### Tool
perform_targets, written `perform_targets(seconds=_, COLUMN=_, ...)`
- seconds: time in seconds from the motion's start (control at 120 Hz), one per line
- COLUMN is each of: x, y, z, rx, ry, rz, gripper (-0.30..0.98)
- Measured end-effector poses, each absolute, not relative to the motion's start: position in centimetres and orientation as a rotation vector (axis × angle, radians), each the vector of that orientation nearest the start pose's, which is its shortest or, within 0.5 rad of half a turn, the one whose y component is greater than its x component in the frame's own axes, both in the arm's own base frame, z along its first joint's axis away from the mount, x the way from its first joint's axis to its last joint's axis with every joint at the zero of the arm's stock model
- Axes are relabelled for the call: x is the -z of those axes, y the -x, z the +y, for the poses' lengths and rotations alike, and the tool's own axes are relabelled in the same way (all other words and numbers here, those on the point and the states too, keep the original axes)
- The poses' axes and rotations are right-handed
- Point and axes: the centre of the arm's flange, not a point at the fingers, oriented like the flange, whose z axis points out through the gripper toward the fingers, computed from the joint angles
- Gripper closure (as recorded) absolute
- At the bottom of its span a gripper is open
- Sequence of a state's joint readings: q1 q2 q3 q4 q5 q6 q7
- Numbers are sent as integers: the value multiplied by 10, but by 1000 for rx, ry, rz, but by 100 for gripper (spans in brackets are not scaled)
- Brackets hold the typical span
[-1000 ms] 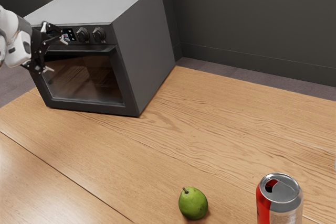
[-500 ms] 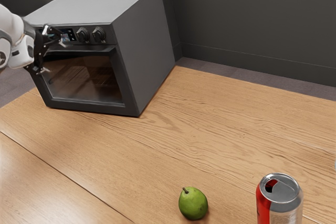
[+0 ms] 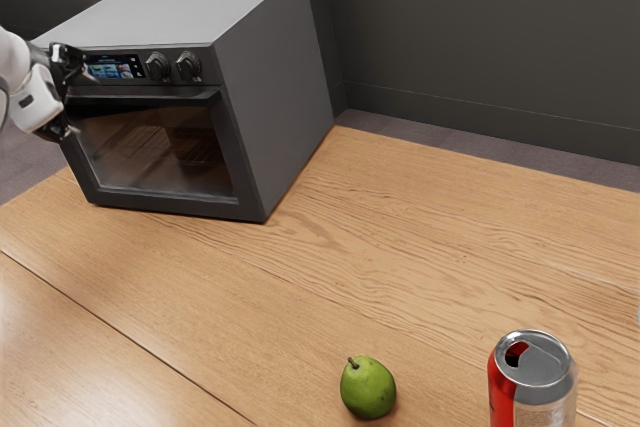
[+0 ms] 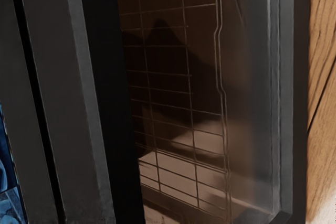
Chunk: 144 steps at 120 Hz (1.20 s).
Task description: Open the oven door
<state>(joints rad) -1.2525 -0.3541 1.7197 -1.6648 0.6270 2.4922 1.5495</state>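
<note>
Hovering at the exterior view's left, with the gripper (image 3: 84, 103) spread wide and empty, near the closed oven door (image 3: 160, 152). Facing the wire rack (image 4: 190, 75) through its glass.

My exterior view comes in softly lit, with a pale sheen on the table (image 3: 40, 347) at the frame's lower left, the oven (image 3: 190, 9) brighter on top than on its shaded side, and the wall (image 3: 480, 27) dim across the upper right. The display (image 3: 115, 68) glows blue at upper left. Through the door glass (image 4: 252, 93), my wrist view gives me a murkier brown, with dark shadowy shapes over the rack (image 4: 219, 56) beside paler, hazy patches.
</note>
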Motion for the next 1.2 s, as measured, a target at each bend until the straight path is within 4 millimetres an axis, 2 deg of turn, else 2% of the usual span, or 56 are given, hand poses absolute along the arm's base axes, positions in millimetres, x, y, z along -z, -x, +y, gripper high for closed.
perform_targets(seconds=0.192, x=-631, y=-513, z=384, rx=391, ry=1935, rz=1327, gripper=0)
perform_targets(seconds=0.425, x=-625, y=-526, z=366, rx=445, ry=1959, rz=1311, gripper=0)
perform_targets(seconds=0.633, x=-616, y=-528, z=360, rx=448, ry=1989, rz=1300, gripper=0)
perform_targets(seconds=1.2, x=-614, y=-527, z=348, rx=454, ry=2042, rz=1275, gripper=0)
